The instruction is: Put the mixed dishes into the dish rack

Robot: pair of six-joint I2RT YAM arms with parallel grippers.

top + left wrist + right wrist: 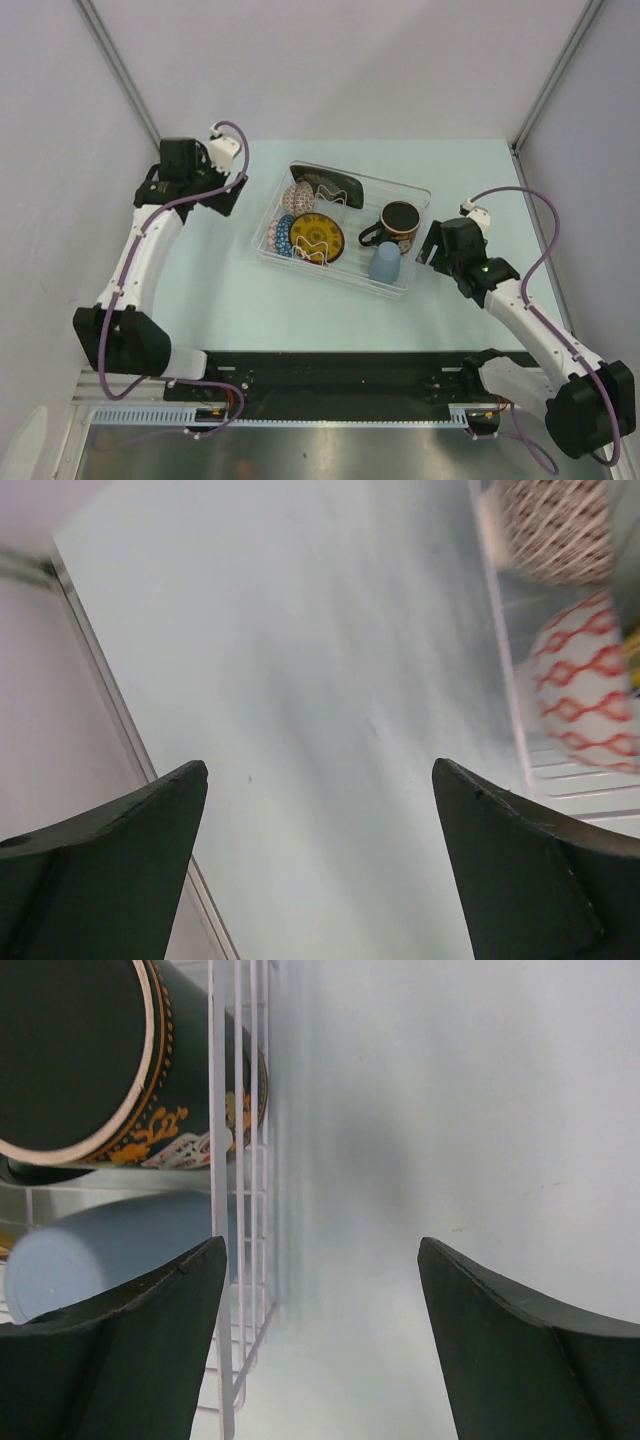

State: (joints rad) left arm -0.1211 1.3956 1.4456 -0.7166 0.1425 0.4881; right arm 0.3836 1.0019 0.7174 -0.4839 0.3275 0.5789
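Across the middle of the counter sits the dish rack, and every dish I can see lies inside it, so the loading looks finished or nearly so.

The flat and shallow pieces are set on edge among the wire dividers, which I judge keeps them propped up and saves room. The black square floral plate leans along the far wall. The beige patterned bowl and the blue mosaic bowl stand at the left end, with the yellow dark-rimmed saucer just beside them. The taller pieces take the open right end, where no wire needs to hold them: the black mug, with the small light-blue cup close in front of it. Whether the cup is mouth-up or mouth-down I cannot tell.

The left pincer gapes wide over bare counter just left of the rack and holds nothing. The right pincer is also spread and empty, just outside the rack's right wall, level with the mug and cup. Both arms standing apart from the rack suggests nothing is left to fetch.
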